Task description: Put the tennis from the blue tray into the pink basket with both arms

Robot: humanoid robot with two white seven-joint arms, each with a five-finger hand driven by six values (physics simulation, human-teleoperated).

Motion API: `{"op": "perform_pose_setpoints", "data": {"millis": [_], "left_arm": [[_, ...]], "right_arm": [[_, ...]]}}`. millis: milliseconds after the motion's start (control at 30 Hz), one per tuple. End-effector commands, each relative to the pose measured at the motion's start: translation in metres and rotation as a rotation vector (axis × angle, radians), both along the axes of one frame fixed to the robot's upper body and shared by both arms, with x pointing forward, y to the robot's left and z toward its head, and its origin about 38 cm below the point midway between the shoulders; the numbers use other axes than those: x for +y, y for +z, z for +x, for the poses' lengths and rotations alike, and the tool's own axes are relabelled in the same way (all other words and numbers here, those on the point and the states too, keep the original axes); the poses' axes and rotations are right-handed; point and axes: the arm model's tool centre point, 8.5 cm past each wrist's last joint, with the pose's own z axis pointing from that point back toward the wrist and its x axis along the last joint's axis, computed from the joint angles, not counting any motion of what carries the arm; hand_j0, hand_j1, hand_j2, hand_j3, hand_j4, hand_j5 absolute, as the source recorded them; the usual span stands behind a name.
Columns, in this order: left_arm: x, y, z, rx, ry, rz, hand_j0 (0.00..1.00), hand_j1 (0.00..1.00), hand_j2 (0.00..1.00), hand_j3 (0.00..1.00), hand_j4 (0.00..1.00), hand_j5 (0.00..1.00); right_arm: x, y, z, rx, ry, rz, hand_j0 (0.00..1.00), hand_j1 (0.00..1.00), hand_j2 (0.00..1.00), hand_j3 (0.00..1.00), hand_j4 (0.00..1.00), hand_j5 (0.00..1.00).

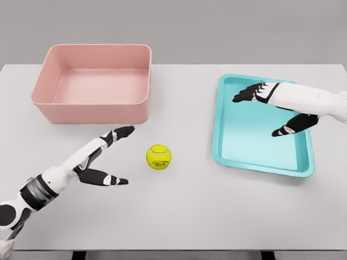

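A yellow tennis ball lies on the white table between the two containers, outside both. The pink basket stands at the back left and holds nothing. The blue tray lies at the right, also bare. My left hand reaches in from the lower left, open, fingers spread, thumb low, just left of the ball with a small gap. My right hand hovers over the tray's far part, open, fingers pointing left, holding nothing.
The white table stretches wide in front of the ball and the tray. Its front edge runs along the bottom of the picture. A grey wall lies behind.
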Motion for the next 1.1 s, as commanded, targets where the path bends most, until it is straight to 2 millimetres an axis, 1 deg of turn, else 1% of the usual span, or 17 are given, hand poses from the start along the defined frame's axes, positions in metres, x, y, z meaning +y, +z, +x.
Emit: {"op": "perform_pose_setpoints", "data": {"millis": [0, 33, 133, 267, 400, 500, 567, 600, 733, 767, 800, 900, 1067], "left_arm": [[-0.010, -0.009, -0.002, 0.050, -0.009, 0.005, 1.00, 1.00, 1.00, 1.00, 1.00, 1.00], [-0.014, -0.009, -0.001, 0.048, -0.024, 0.007, 1.00, 1.00, 1.00, 1.00, 1.00, 1.00], [-0.020, -0.011, -0.002, 0.052, -0.028, 0.001, 1.00, 1.00, 1.00, 1.00, 1.00, 1.00], [-0.031, -0.012, 0.002, 0.039, -0.040, 0.002, 1.00, 1.00, 1.00, 1.00, 1.00, 1.00], [-0.035, -0.013, 0.005, 0.052, -0.044, 0.009, 1.00, 1.00, 1.00, 1.00, 1.00, 1.00], [-0.043, -0.015, 0.011, 0.044, -0.047, 0.013, 1.00, 1.00, 1.00, 1.00, 1.00, 1.00], [-0.044, -0.017, 0.013, 0.048, -0.044, 0.009, 1.00, 1.00, 1.00, 1.00, 1.00, 1.00], [-0.049, -0.015, 0.015, 0.043, -0.051, 0.006, 1.00, 1.00, 1.00, 1.00, 1.00, 1.00], [-0.052, -0.018, 0.019, 0.065, -0.041, 0.013, 1.00, 1.00, 1.00, 1.00, 1.00, 1.00], [-0.050, -0.023, 0.021, 0.077, -0.034, 0.019, 1.00, 1.00, 1.00, 1.00, 1.00, 1.00], [-0.055, -0.022, 0.025, 0.073, -0.040, 0.016, 1.00, 1.00, 1.00, 1.00, 1.00, 1.00], [-0.057, -0.027, 0.028, 0.084, -0.035, 0.016, 1.00, 1.00, 1.00, 1.00, 1.00, 1.00], [-0.063, -0.034, 0.029, 0.082, -0.031, 0.037, 1.00, 1.00, 1.00, 1.00, 1.00, 1.00]], "right_arm": [[0.002, 0.004, -0.002, -0.005, 0.012, 0.009, 1.00, 1.00, 1.00, 1.00, 1.00, 1.00], [0.000, 0.005, -0.002, -0.007, 0.006, 0.007, 1.00, 1.00, 1.00, 1.00, 1.00, 1.00], [-0.002, 0.011, -0.001, -0.022, 0.000, 0.018, 1.00, 1.00, 1.00, 1.00, 1.00, 1.00], [-0.002, 0.008, 0.000, -0.012, -0.011, 0.023, 1.00, 1.00, 1.00, 1.00, 1.00, 1.00], [-0.004, 0.011, 0.000, -0.019, -0.020, 0.022, 1.00, 1.00, 1.00, 1.00, 1.00, 1.00], [-0.003, 0.008, 0.002, 0.003, -0.042, 0.024, 1.00, 1.00, 1.00, 1.00, 1.00, 1.00], [-0.004, 0.002, 0.000, 0.019, -0.047, 0.025, 1.00, 1.00, 1.00, 1.00, 1.00, 1.00], [-0.004, -0.001, 0.000, 0.026, -0.049, 0.027, 1.00, 1.00, 1.00, 1.00, 1.00, 1.00], [-0.004, 0.001, 0.001, 0.028, -0.061, 0.026, 1.00, 1.00, 1.00, 1.00, 1.00, 1.00], [-0.004, 0.001, 0.001, 0.030, -0.064, 0.026, 1.00, 1.00, 1.00, 1.00, 1.00, 1.00], [-0.004, 0.000, 0.001, 0.032, -0.066, 0.026, 1.00, 1.00, 1.00, 1.00, 1.00, 1.00], [-0.004, 0.000, 0.001, 0.032, -0.066, 0.026, 1.00, 1.00, 1.00, 1.00, 1.00, 1.00], [-0.004, 0.000, 0.001, 0.032, -0.064, 0.026, 1.00, 1.00, 1.00, 1.00, 1.00, 1.00]]}}
